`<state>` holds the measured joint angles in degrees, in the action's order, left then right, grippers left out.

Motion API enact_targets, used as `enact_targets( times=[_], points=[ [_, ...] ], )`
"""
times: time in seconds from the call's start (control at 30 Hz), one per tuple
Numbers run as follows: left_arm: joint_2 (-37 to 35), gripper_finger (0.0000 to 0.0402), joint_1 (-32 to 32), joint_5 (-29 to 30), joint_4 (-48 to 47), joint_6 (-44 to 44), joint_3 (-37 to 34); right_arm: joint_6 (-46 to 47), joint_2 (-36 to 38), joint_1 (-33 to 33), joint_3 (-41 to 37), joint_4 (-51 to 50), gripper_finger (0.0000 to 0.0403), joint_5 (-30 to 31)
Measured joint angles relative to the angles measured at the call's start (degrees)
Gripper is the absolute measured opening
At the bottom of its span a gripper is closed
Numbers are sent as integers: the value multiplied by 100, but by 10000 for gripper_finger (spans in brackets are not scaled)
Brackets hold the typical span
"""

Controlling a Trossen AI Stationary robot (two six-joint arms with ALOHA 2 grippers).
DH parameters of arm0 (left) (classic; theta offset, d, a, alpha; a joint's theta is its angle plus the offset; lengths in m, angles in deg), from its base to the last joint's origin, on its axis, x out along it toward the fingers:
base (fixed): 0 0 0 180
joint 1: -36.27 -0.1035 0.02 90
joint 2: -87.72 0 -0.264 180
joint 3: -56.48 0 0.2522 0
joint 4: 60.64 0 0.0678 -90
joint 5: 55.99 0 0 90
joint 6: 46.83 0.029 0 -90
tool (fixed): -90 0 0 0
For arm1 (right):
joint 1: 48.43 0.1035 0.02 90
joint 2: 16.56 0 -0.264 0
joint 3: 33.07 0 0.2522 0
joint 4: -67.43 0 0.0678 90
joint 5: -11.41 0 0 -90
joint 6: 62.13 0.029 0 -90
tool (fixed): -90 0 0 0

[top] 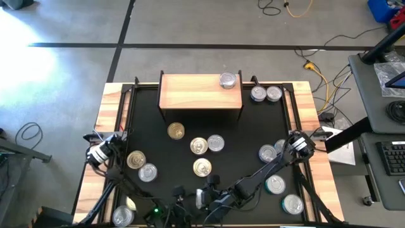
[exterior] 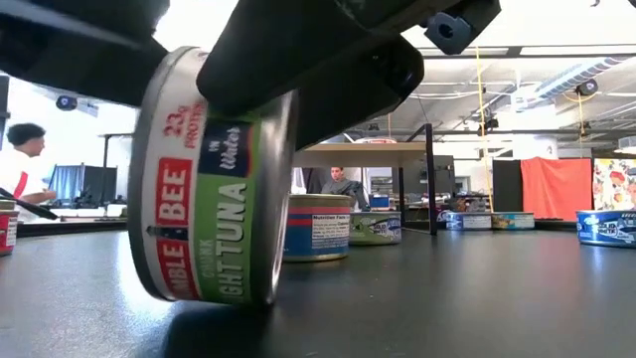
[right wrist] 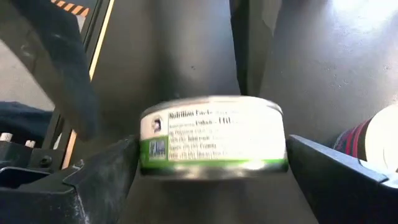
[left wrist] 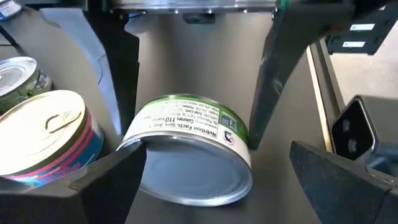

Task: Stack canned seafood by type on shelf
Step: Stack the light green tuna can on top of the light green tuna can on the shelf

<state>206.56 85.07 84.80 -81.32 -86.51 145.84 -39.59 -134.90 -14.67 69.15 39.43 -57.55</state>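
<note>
Probably a lab – concrete floor (top: 190, 25), loose cables (top: 319, 76), desks – people seated behind.

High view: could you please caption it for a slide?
Both grippers holding cans among scattered others; one can on the shelf.

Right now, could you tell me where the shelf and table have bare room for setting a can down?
The shelf is bare except for one can at its right end. The black table is open just in front of the shelf's right half. It is crowded around the centre cans and near both grippers.
</note>
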Motion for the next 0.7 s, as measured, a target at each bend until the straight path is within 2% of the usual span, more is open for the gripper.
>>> enact_targets(
  times=[0.23,0.33,0.57,0.7],
  points=[
    [0,382,-196,-497,944,708,-23,1,4,16,-2,-136,391,-21],
    [29,382,-247,-533,1047,850,-23,24,4,11,-2,-279,391,-7],
    [-134,382,-152,-345,572,851,-24,102,5,86,-13,-444,391,-36],
    [-360,382,2,-182,-358,389,52,375,163,296,-13,-679,391,308]
  ],
)
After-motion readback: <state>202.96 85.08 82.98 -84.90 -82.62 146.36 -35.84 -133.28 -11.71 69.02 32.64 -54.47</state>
